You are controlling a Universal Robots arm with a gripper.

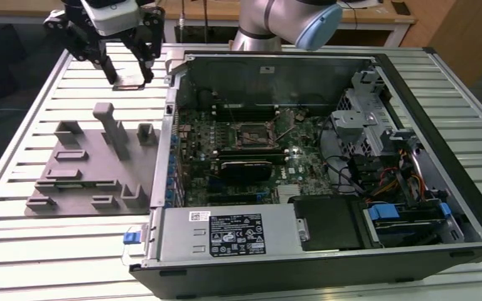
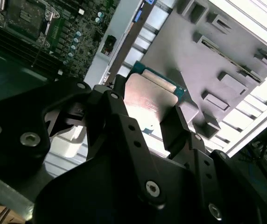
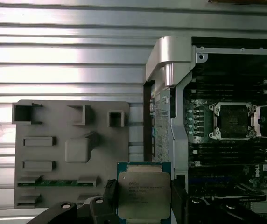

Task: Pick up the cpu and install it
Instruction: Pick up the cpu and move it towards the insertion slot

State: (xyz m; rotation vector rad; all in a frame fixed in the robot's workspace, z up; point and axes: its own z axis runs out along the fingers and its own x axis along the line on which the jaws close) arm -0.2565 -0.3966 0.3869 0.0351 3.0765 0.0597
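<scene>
**CPU gripped above slatted table**

Exterior view: the gripper (image 1: 130, 78) is hanging over the far corner of the slatted metal table (image 1: 65, 251) at the exterior view's left, its fingers clamping the cpu (image 1: 128, 83). A grey fixture (image 1: 82, 169) is lying along that side. An open computer case (image 1: 224, 235) is occupying the table's middle, and a wooden desk (image 1: 216, 12) is standing beyond.

Second wrist view: the cpu (image 2: 150, 100) is sitting pinched between black fingers (image 2: 178, 123).

First wrist view: the cpu (image 3: 144, 193) is hovering above the fixture's (image 3: 73, 154) edge, and the socket (image 3: 231, 120) is lying inside the case.
</scene>
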